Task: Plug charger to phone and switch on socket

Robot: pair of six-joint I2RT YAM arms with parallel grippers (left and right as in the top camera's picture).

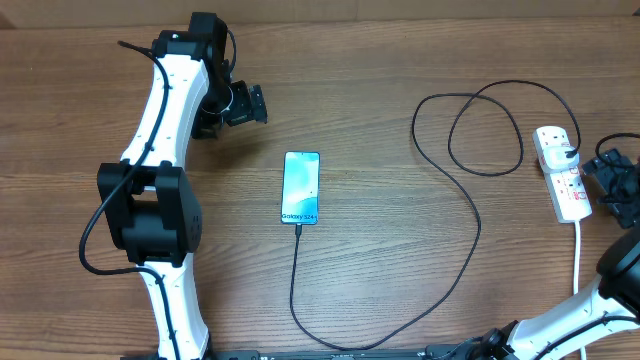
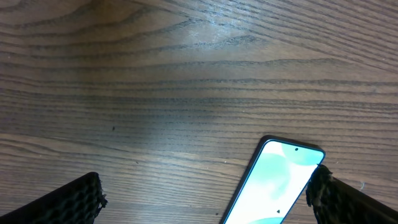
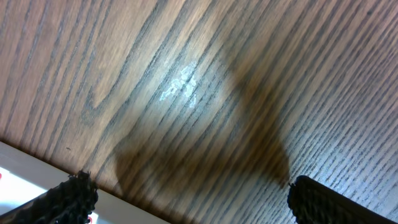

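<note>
The phone (image 1: 301,187) lies screen up at the table's middle, and its top end also shows in the left wrist view (image 2: 280,186). The charger's black cable (image 1: 470,215) meets the phone's near edge, runs toward the front, then loops back right to a white plug in the white socket strip (image 1: 562,172). My left gripper (image 1: 250,103) is open and empty, up-left of the phone, with its fingers (image 2: 205,208) apart above the wood. My right gripper (image 1: 612,185) is open and empty just right of the strip. An edge of the strip shows in the right wrist view (image 3: 25,180) by the right gripper's fingers (image 3: 193,202).
The strip's white lead (image 1: 578,255) runs toward the front edge at the right. The cable's loops (image 1: 485,130) lie left of the strip. Bare wood surrounds the phone.
</note>
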